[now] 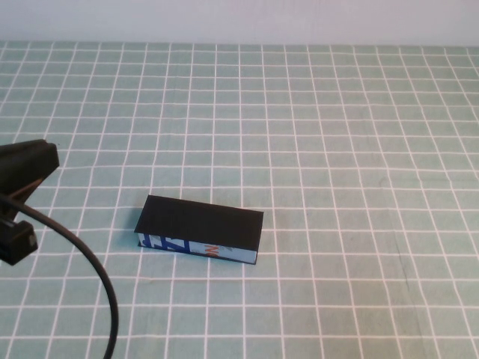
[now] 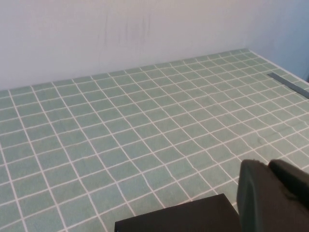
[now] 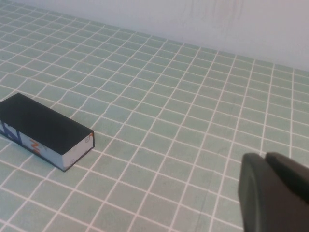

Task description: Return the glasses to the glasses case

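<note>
The glasses case [image 1: 199, 229] lies shut on the green tiled tabletop [image 1: 337, 149], near its front, light blue printed side facing the robot. The left gripper [image 2: 273, 198] hovers just beside the case's left end; the right gripper [image 3: 275, 193] hangs well apart to the right, both with fingers pressed together, gripping nothing

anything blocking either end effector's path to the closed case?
Nothing visible. The closed black rectangular glasses case sits alone on the green grid-patterned table mat. Left end effector hangs beside the case; right end effector is farther off over bare mat. No glasses in view.
</note>
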Controlling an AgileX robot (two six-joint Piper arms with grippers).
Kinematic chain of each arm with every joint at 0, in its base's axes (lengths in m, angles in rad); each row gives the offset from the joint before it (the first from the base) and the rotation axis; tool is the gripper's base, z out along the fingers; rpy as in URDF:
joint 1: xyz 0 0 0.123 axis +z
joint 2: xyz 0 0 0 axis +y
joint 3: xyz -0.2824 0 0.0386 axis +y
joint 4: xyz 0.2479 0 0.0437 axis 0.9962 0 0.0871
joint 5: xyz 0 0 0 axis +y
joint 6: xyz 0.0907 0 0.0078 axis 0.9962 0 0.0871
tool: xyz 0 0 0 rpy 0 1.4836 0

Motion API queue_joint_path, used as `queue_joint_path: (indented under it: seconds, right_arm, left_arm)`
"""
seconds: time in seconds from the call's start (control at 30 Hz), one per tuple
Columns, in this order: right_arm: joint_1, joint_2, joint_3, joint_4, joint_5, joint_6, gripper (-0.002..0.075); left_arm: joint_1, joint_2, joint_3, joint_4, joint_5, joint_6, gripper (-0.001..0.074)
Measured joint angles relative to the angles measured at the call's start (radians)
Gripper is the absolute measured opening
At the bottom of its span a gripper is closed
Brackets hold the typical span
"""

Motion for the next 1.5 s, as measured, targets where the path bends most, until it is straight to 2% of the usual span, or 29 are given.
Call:
queue_joint_path:
  seconds: [0.9, 1.17, 1.27, 1.33, 1.5]
  right_arm:
    - [0.000, -0.027, 0.018, 0.000, 0.002, 0.000, -0.0011]
    - [0.000, -0.027, 0.018, 0.000, 0.002, 0.000, -0.0011]
    - [0.000, -0.027, 0.018, 0.000, 0.002, 0.000, -0.0011]
    - [0.000, -0.027, 0.018, 0.000, 0.002, 0.000, -0.0011]
    - [0.000, -0.027, 0.018, 0.000, 0.002, 0.000, -0.0011]
  left_arm:
    - [0.001, 0.000, 0.000, -0.001, 0.000, 0.000, 0.0001]
    - [-0.021, -0.107, 0.059, 0.002, -0.184, -0.003, 0.0001]
    - [-0.061, -0.216, 0.099, 0.131, -0.229, -0.057, 0.0001]
    - [-0.081, -0.296, 0.139, 0.275, -0.233, -0.161, 0.0002]
    - [-0.086, -0.456, 0.274, 0.677, -0.260, -0.626, 0.0002]
